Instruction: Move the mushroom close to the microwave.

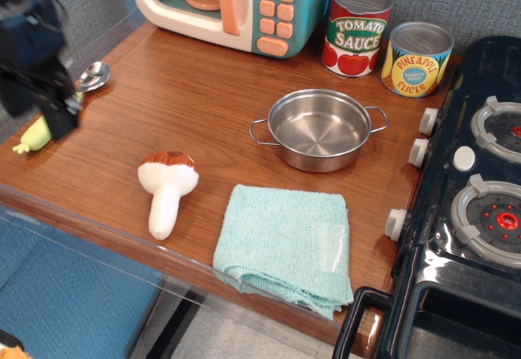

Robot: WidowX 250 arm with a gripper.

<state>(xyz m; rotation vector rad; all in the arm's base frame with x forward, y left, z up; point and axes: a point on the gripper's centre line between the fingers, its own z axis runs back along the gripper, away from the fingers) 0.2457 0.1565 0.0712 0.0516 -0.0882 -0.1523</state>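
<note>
Wooden counter point(195, 90) seen from above. Small plush mushroom point(167, 188) lying on its side near the front edge, brown cap pointing away, thick white stem toward the viewer, just left of a folded teal cloth point(285, 245). Toy microwave point(236, 5) at the back, well apart from the mushroom, with bare wood between. Steel pan point(319, 129) at centre; two cans, tomato sauce point(356, 29) and pineapple point(417, 58), behind it. Dark gripper point(50, 102) blurred at the far left, over a yellow-green spoon point(61, 102); jaw spread impossible to tell. Mushroom likely light, soft and squashy, not fragile; best pinched across the stem just below the cap, closing gently
</note>
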